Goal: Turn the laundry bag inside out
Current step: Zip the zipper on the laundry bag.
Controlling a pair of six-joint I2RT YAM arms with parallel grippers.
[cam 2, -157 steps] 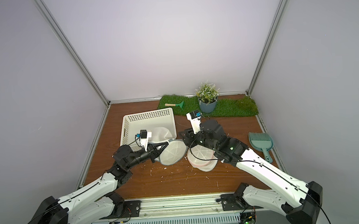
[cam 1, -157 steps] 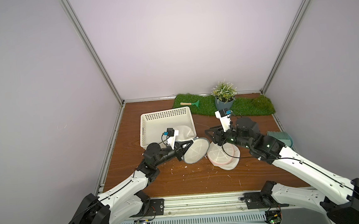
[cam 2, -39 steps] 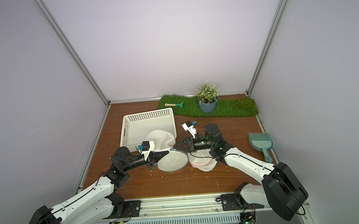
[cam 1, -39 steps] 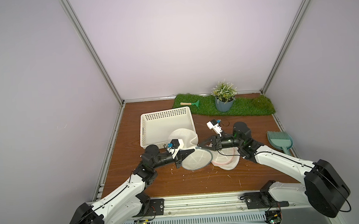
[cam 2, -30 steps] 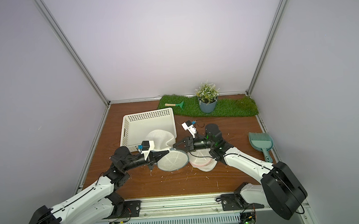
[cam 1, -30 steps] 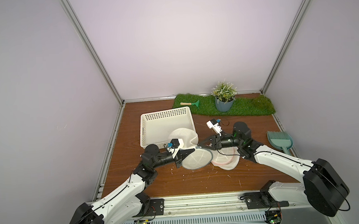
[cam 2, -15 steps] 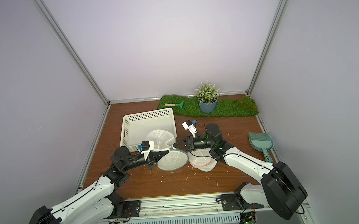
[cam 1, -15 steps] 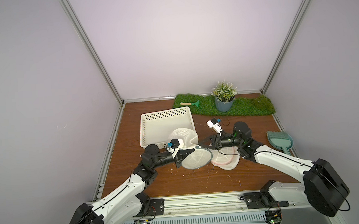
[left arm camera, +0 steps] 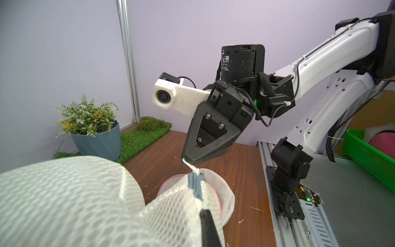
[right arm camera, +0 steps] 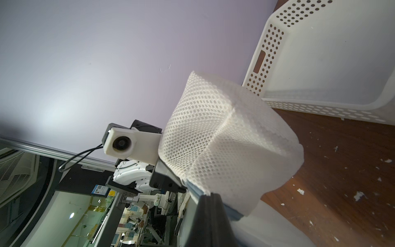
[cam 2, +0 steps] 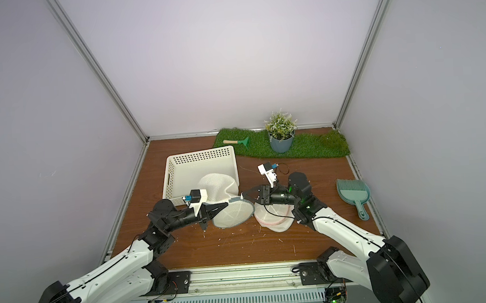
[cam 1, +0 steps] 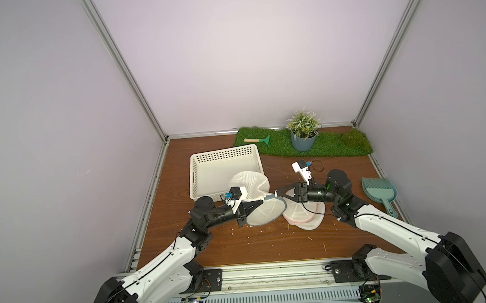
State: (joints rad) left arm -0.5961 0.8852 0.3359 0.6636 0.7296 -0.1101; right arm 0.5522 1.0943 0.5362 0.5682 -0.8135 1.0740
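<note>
Near the front middle of the wooden table (cam 1: 242, 245), the white mesh laundry bag (cam 1: 254, 183) hangs lifted between the two arms. Its bulging upper part is held clear of the front corner of the white basket (cam 1: 221, 152), and its round lower panel faces the camera in both top views. The left gripper (cam 1: 262, 208) is closed tight on the bag's grey-blue zipper edge (left arm camera: 195, 184); the left wrist view shows only one black finger of it (left arm camera: 206, 224), pressed against the mesh. The right gripper (left arm camera: 186, 160) comes in from the opposite side with its jaws pinched together on the small white pull tab (left arm camera: 192, 167) at the end of that zipper, so the two sets of tips sit close together at the same stretch of rim. Beneath the right gripper a second, pink-trimmed bag (cam 1: 305, 221) lies flat on the table, just beside the held one. Farther back a potted plant (cam 1: 303, 130) and a small green rake (cam 1: 260, 140) rest on a grass mat (cam 1: 338, 148), and a teal dustpan (cam 1: 379, 191) lies at the table's right edge
</note>
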